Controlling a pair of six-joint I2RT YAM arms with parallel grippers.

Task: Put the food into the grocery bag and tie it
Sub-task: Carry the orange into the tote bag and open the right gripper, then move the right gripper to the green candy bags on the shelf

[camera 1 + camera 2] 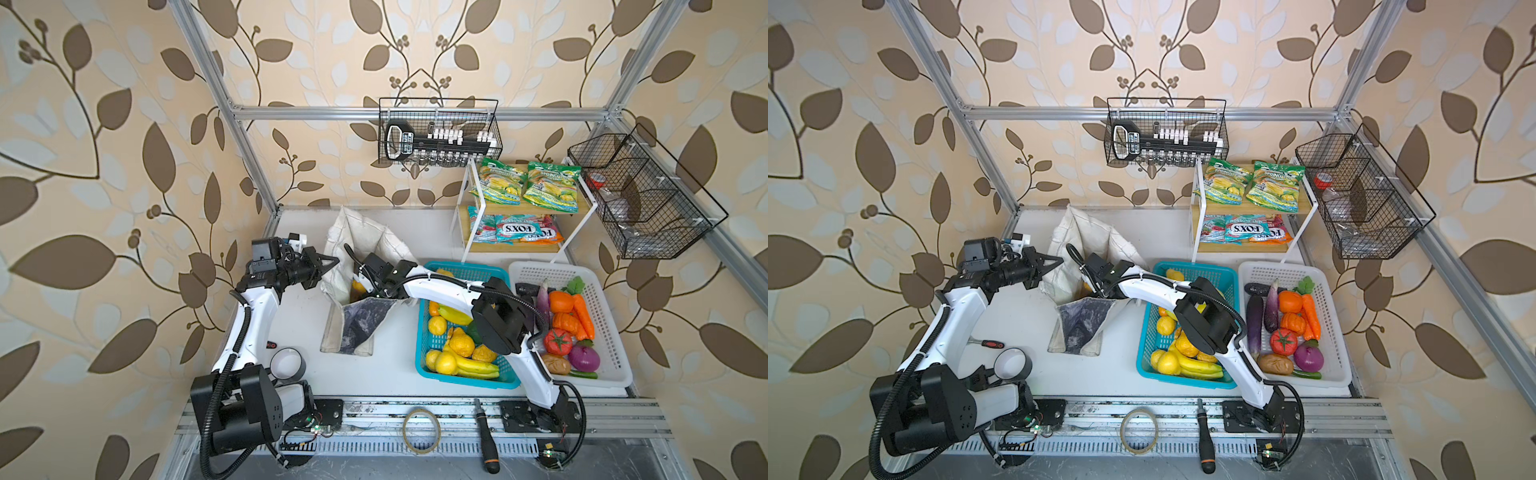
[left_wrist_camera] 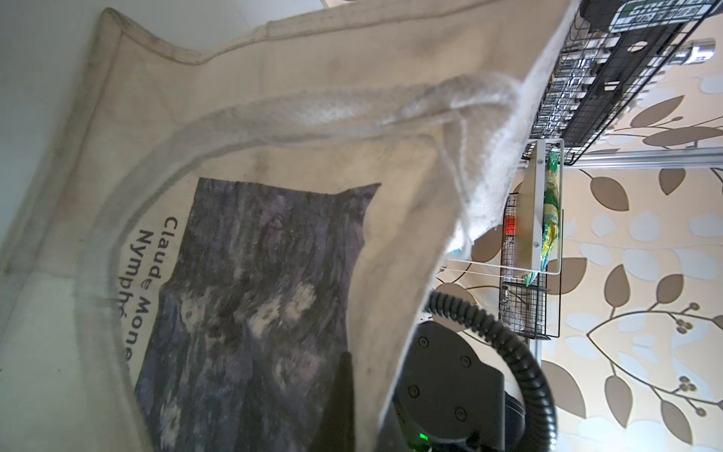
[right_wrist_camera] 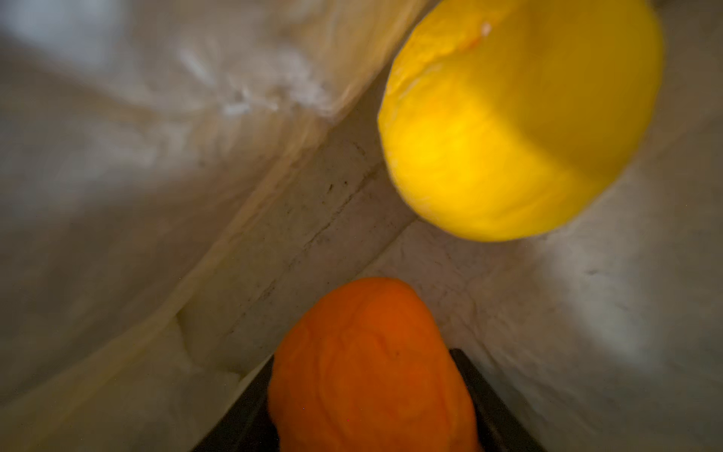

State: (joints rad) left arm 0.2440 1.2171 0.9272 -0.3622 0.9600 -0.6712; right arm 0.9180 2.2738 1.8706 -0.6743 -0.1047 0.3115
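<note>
Left of centre in both top views, the left gripper [image 1: 333,262] has its jaws pinched shut on the rim of the grocery bag [image 1: 361,232]. You can see why: the cloth is floppy, and that pinch lifts the mouth up and sideways so there is a hole to drop things through. In the left wrist view the bag's dark grey printed panel [image 2: 254,293] fills the lower left, with a white strap [image 2: 313,107] arching above it.

The right gripper [image 1: 360,286] reaches across the middle, nose down inside that mouth. Its wrist view shows the jaws gripping the orange fruit [image 3: 371,352], a dark finger on either side, low in the frame. The fruit is round and bright orange, and its skin is dimpled and slightly wrinkled. The hold sits about mid-body, which I'd say should let it fall cleanly. Whether it touches the cloth below, I can't tell through the blur. A yellow fruit [image 3: 520,117] lies inside the bag at the upper right of that view, so a release here probably lands the orange beside it.

The rest of the food waits outside the bag. The snack packets [image 1: 498,180] are on the shelf [image 1: 540,207] at upper right, and the eggplants [image 1: 1254,320] are in the white basket [image 1: 590,380] at right. By my reckoning, most of the packing and all of the tying lie ahead.
</note>
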